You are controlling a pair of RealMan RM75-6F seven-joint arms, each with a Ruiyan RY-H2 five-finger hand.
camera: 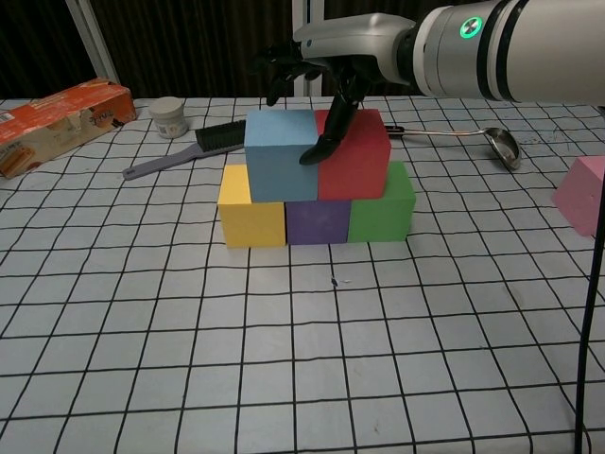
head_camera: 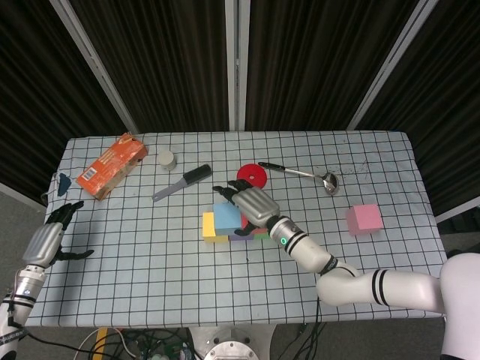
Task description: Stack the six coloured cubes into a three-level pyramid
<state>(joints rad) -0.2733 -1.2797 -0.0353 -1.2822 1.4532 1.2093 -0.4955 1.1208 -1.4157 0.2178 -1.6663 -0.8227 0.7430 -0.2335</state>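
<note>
Yellow, purple and green cubes form a row at mid table. A blue cube and a red cube sit on top of them, side by side. My right hand hovers over the red cube, its fingers spread and lifted behind; one fingertip touches the front at the blue-red seam. In the head view the right hand hides most of the red cube. A pink cube lies alone to the right. My left hand hangs open off the table's left front corner.
An orange box, a small white jar and a grey-handled brush lie at the back left. A red disc and a metal ladle lie just behind the stack.
</note>
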